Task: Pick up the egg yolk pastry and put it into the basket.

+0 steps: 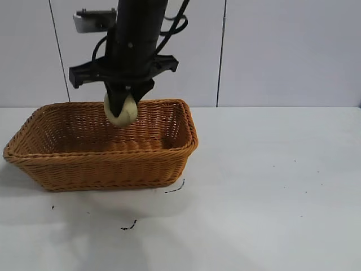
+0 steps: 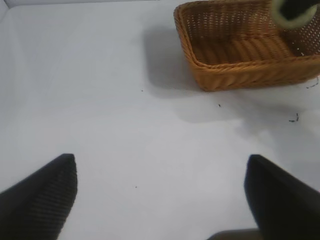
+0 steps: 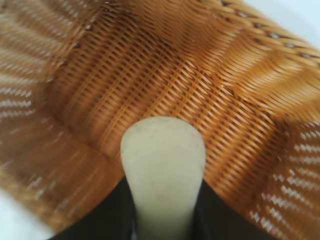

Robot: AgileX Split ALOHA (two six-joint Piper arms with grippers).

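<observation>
My right gripper point(image 1: 122, 105) hangs over the orange-brown wicker basket point(image 1: 101, 164) and is shut on the egg yolk pastry point(image 1: 120, 110), a pale cream bun held just above the rim, over the basket's inside. In the right wrist view the pastry point(image 3: 162, 165) is squeezed between the two dark jaws of the gripper point(image 3: 162, 212), with the basket's woven floor point(image 3: 200, 75) below it. My left gripper point(image 2: 160, 192) is open and empty over bare table, far from the basket point(image 2: 235, 75); the pastry point(image 2: 292, 17) shows there too.
The basket stands at the left of the white table point(image 1: 271, 186). A few small dark specks point(image 1: 128, 227) lie on the table in front of the basket. A pale panelled wall stands behind.
</observation>
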